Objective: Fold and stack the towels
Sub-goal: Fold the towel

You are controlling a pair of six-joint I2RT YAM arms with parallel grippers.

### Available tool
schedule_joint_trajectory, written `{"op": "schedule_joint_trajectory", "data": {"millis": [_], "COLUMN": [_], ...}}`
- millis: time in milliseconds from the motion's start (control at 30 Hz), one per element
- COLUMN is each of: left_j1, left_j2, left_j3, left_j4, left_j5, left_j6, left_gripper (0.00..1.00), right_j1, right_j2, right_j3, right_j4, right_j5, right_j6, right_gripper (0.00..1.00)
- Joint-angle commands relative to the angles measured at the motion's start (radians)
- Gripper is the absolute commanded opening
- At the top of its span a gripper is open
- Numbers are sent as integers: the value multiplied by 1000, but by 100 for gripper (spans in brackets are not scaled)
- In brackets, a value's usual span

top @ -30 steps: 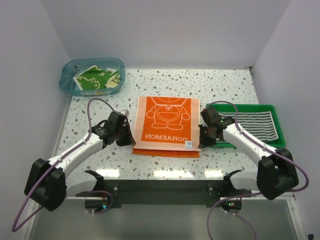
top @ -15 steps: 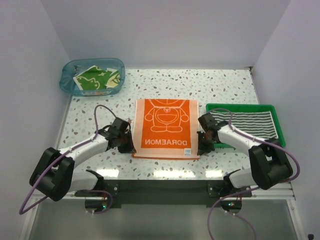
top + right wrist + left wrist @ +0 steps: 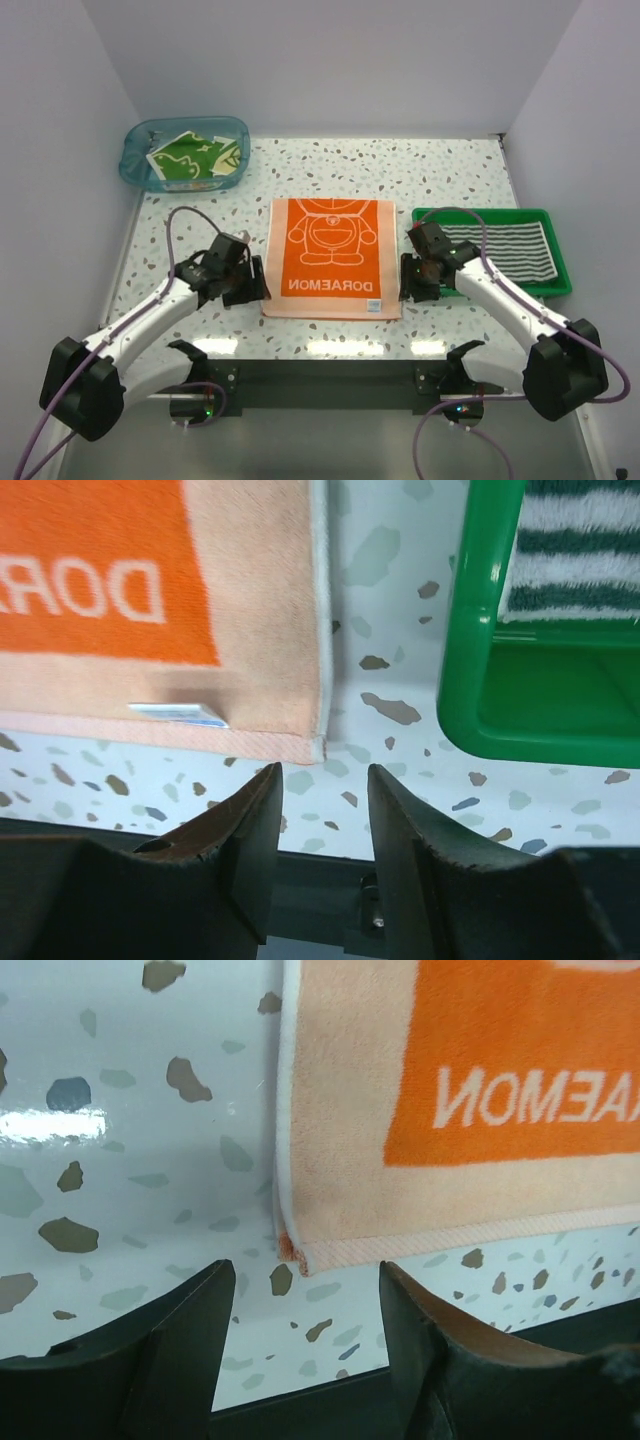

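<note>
On a speckled table (image 3: pixel 450 170), a blue plastic tub (image 3: pixel 133 168) at the far left holds the green towel (image 3: pixel 190 158), and a green tray (image 3: pixel 500 212) at the right holds the striped towel (image 3: pixel 515 250), leaving the orange towel between the arms in the middle of the table. There the orange towel (image 3: pixel 331 257) lies flat, folded, its cartoon and lettering face up and a small white tag (image 3: pixel 180 714) near its right near corner. The left gripper (image 3: pixel 257 284) sits low at the towel's left near corner, jaws parted and holding nothing, the corner just beyond the gap. The right gripper (image 3: pixel 405 282), likewise spread and empty-handed, rests at the right near corner, between towel and tray.
</note>
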Motion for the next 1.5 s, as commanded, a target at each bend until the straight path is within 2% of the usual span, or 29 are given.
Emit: {"op": "schedule_joint_trajectory", "data": {"millis": [0,67,100,233,300,500,700,800,933,1067,1133,1167,1267,1367,1467], "left_j1": [2,-1,-15,-62,-84,-93,-95,-98,-107,-106,-104,-102,-69,18,98], "left_j2": [-40,-25,-12,77,144,255,215,158,34,-75,-80,-72,6,135,288], "left_j3": [98,149,165,216,213,103,-70,-147,-169,-94,7,44,185,344,428], "left_j4": [-64,-65,-55,8,47,122,156,139,73,-19,-54,-76,-53,34,152], "left_j5": [-31,-27,-22,10,24,36,96,123,127,92,17,-10,-92,-73,-39], "left_j6": [-7,0,3,12,24,24,-42,-88,-132,-161,-152,-133,-48,71,156], "left_gripper": [65,61,55,40,35,24,20,20,20,31,36,41,45,48,48], "right_j1": [6,10,18,30,36,61,70,87,163,193,193,191,182,150,98], "right_j2": [-38,-39,-30,5,21,99,127,120,99,56,59,70,125,208,313], "right_j3": [83,86,83,49,19,-72,-164,-202,-190,-40,43,128,279,399,492], "right_j4": [-39,-13,-3,56,99,201,190,165,113,26,-38,-52,-54,3,101], "right_j5": [21,11,11,-22,-36,-68,-76,-104,-110,-67,-30,23,117,181,198], "right_j6": [-22,-16,-11,12,21,47,62,82,124,96,52,35,-46,-118,-145], "right_gripper": [43,38,36,24,24,24,24,24,26,29,31,32,33,33,33]}}
